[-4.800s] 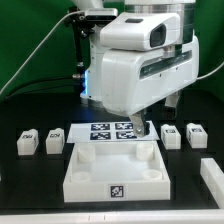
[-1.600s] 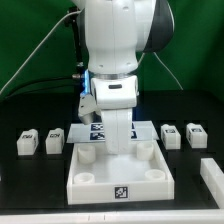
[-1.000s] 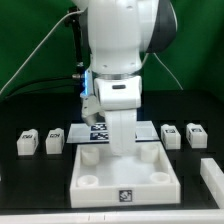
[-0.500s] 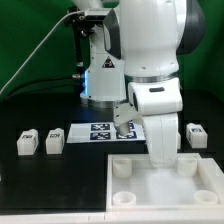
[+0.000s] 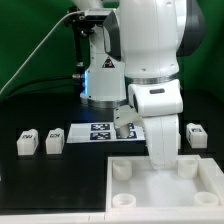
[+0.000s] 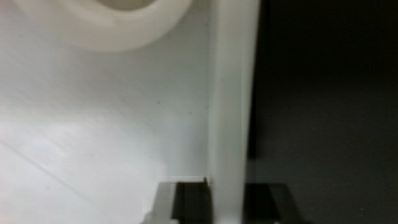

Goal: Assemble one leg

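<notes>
Nearest me, the tray [image 5: 170, 195] is lying with its visible sockets empty, so no leg is fitted yet; I'd say nearly everything is waiting. The tool [image 6: 222, 203] is clamping the tray's wall, not a leg. Beyond it, one leg [image 5: 193, 135] is standing on the table [image 5: 30, 190] at the exterior view's right, near the arm; two legs [image 5: 27, 143] [image 5: 55, 141] are standing close together at its left.

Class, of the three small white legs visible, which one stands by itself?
The leg at the exterior view's far right; the leftmost leg and its neighbour sit side by side at the left.
</notes>
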You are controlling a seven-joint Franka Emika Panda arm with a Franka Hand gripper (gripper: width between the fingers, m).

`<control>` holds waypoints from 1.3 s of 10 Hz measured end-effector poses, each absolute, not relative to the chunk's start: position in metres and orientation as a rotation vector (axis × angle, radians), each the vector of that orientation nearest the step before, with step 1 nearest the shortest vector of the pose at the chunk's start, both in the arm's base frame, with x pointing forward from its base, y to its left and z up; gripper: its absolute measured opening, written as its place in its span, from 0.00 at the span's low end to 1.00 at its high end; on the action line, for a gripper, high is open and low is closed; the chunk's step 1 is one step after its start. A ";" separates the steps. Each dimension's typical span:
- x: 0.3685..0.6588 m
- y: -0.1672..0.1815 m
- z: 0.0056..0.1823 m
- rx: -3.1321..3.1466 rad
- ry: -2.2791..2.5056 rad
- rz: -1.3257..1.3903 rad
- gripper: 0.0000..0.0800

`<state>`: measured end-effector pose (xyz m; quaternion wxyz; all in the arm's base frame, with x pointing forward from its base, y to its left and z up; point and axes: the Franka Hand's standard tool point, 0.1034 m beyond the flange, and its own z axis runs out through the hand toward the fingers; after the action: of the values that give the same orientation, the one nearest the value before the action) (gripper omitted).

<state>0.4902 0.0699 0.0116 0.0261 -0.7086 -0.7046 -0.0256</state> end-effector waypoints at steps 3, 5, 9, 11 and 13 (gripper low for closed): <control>0.490 0.069 0.011 -2.193 -2.174 -0.078 0.49; 0.490 0.068 0.011 -2.194 -2.173 -0.078 0.66; 0.490 0.067 0.011 -2.195 -2.172 -0.078 0.81; 0.490 0.067 0.011 -2.196 -2.171 -0.078 0.81; 0.490 0.067 0.011 -2.196 -2.170 -0.078 0.81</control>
<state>0.4902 0.0668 0.0111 0.0264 -0.7108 -0.7024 -0.0252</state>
